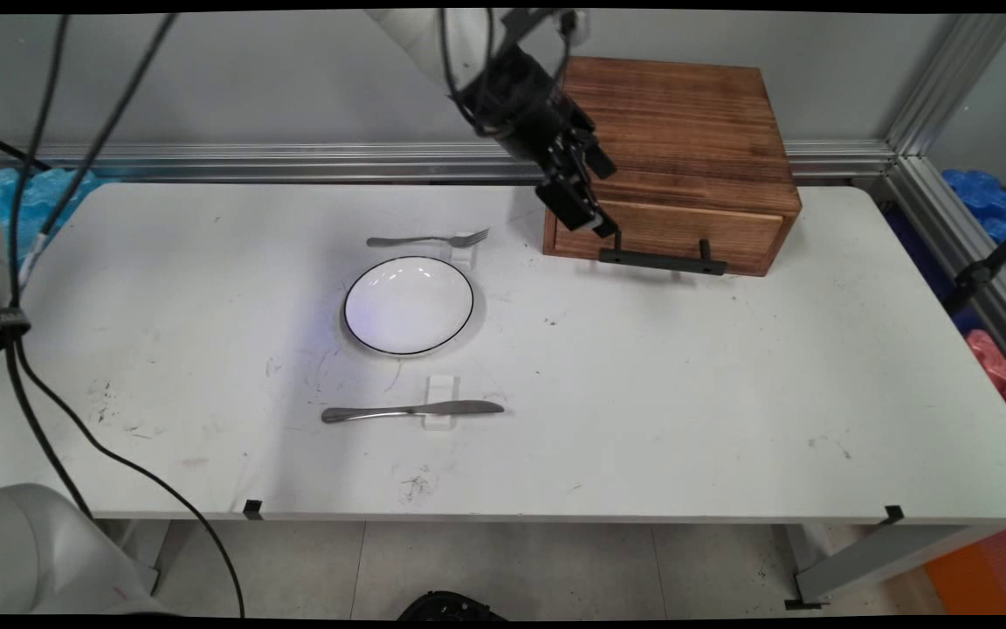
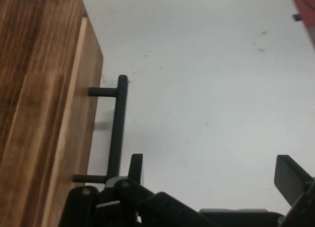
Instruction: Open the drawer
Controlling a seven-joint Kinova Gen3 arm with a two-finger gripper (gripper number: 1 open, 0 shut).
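Where the arm reaches in from the upper left, we see the gripper (image 1: 597,196) spread wide and holding nothing, one finger (image 2: 135,169) just beside the near end of the black handle (image 1: 662,259) on the wooden box (image 1: 678,157). The box stands at the table's (image 1: 730,393) back edge, right of centre. Open tabletop lies before it; the plate (image 1: 409,305), fork (image 1: 429,238) and knife (image 1: 413,410) sit well apart to the left.

No readable text or labels appear except the letters "SAM" on the black band at the left edge, as far as the views allow.
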